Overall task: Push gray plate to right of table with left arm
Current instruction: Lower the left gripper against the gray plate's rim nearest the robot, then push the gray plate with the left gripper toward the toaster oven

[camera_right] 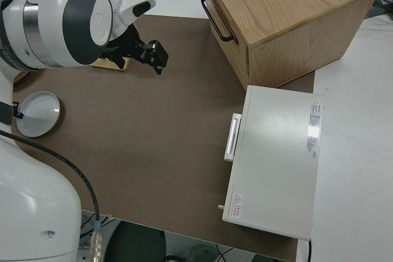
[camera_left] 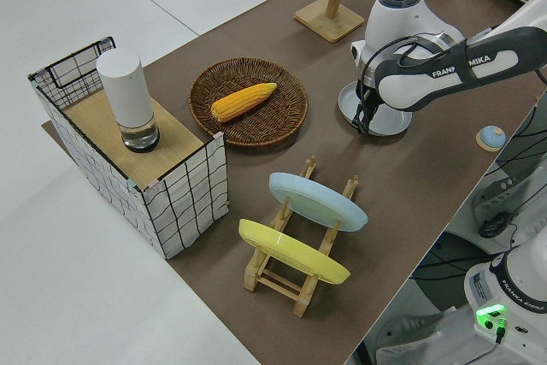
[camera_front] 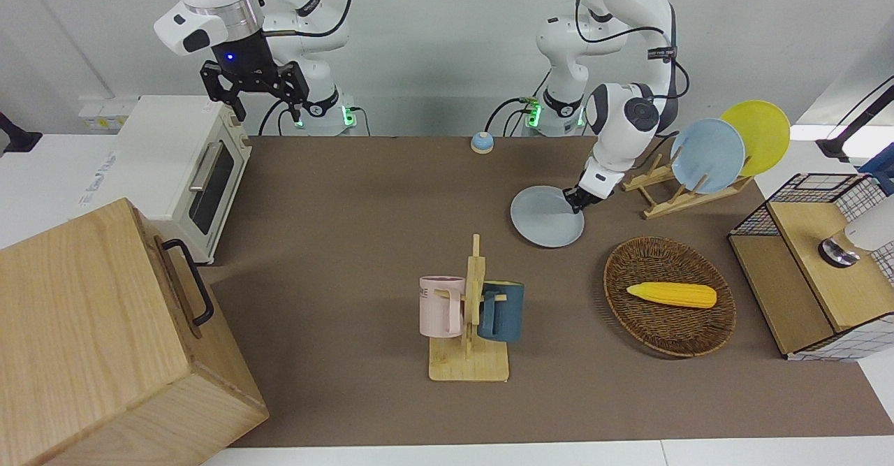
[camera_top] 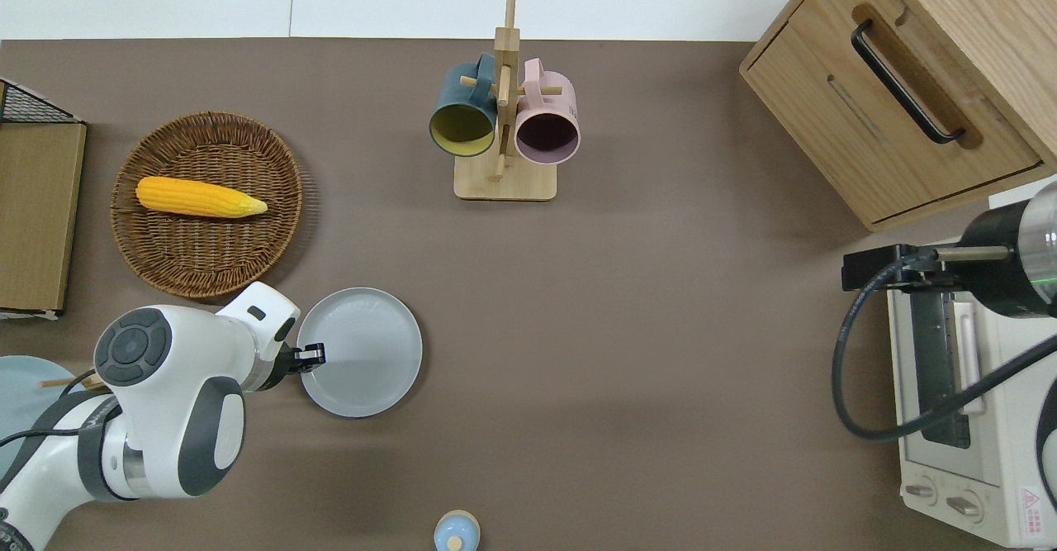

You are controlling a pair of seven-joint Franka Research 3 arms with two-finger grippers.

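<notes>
The gray plate [camera_front: 547, 216] [camera_top: 361, 351] lies flat on the brown table [camera_front: 363, 228], toward the left arm's end. It also shows in the left side view, partly hidden by the arm, plate [camera_left: 386, 122], and in the right side view, plate [camera_right: 38, 113]. My left gripper [camera_front: 579, 200] [camera_top: 311, 356] [camera_left: 366, 122] is low at the plate's rim, on the side toward the left arm's end, with its fingers together and tips touching the rim. The right arm is parked with its gripper [camera_front: 267, 106] [camera_right: 152, 55] open and empty.
A wicker basket [camera_top: 206, 254] holding a corn cob [camera_top: 198, 197] sits farther from the robots than the plate. A rack [camera_front: 663, 197] holds sky-blue and yellow plates. A mug stand [camera_top: 504, 179], wooden cabinet [camera_top: 900, 80], toaster oven [camera_front: 185, 165], small blue knob [camera_front: 482, 142] and wire shelf [camera_front: 817, 263] are also here.
</notes>
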